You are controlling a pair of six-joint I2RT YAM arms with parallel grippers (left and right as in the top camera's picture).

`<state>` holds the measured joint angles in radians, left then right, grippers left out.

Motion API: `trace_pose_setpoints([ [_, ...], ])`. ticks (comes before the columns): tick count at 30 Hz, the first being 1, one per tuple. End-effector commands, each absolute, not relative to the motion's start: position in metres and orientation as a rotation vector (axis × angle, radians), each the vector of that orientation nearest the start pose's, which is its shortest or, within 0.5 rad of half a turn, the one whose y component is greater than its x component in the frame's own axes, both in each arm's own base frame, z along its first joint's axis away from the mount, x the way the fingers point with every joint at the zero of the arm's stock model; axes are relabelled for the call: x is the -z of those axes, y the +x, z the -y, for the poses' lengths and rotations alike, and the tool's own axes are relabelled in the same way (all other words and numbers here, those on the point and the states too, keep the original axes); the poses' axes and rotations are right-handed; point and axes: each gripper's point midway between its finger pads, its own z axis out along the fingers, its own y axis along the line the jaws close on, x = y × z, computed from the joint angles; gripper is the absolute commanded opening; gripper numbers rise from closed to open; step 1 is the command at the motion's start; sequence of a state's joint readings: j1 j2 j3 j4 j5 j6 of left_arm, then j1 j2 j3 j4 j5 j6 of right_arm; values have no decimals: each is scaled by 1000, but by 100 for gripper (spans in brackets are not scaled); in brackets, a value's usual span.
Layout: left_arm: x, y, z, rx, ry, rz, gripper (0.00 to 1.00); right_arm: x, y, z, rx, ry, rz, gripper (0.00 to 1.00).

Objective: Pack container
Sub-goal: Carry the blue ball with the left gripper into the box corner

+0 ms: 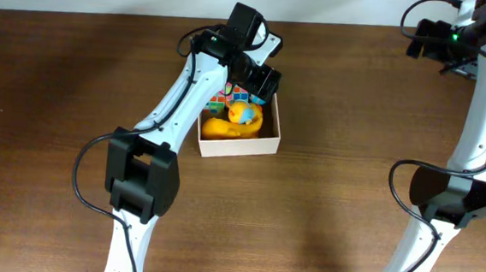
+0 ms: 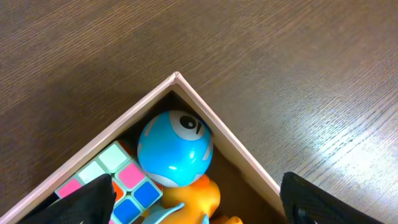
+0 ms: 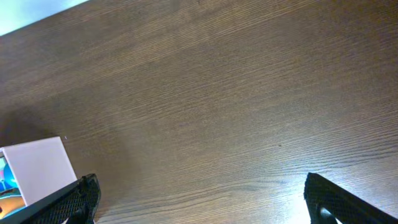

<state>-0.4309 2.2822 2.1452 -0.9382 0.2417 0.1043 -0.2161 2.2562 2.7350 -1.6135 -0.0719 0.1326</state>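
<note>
The small square open-top container [image 1: 239, 143], with thin white walls, sits on the dark brown wood-grain table [image 1: 350, 203] a little left of centre and towards the far side. Inside it lie a glossy blue ball with a painted black-and-white eye [image 2: 174, 149], a multicoloured puzzle cube with pink, blue and pale green tiles [image 2: 118, 177], and a yellow-orange plastic toy [image 1: 223, 129].

The left gripper [image 2: 196, 186] hangs directly over the container's far corner, pointing down into it. Its two black fingers stand wide apart, one at each lower edge of the left wrist view, and grip nothing. The blue ball lies below the gap between them, tucked into that corner. The cube is beside the ball on the left finger's side, and the yellow-orange toy touches the ball from the near side.

The right gripper [image 3: 199, 190] is well apart from the container, above bare table at the far right. Its black fingers are also spread wide with nothing between them. One white wall of the container shows only at the lower left edge of the right wrist view, beside the left-hand finger.
</note>
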Motion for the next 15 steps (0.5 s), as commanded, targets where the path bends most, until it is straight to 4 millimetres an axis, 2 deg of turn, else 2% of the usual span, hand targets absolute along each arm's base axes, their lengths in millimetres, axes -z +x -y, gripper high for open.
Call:
trace_pose_setpoints([
  [1,-131,494,269,420,772,-2534,93,-278,469,90,-75,447,-2622,99],
  [4,-131,493,269,420,773,-2539,97,-278,469,90,-75,447,-2622,99],
  [12,-132,495,264,378,761,-2543,97,-278,469,90,-75,447,-2622,99],
  [15,-136,499,253,309,669,-2571,92,-278,469,90,-75,447,-2622,99],
])
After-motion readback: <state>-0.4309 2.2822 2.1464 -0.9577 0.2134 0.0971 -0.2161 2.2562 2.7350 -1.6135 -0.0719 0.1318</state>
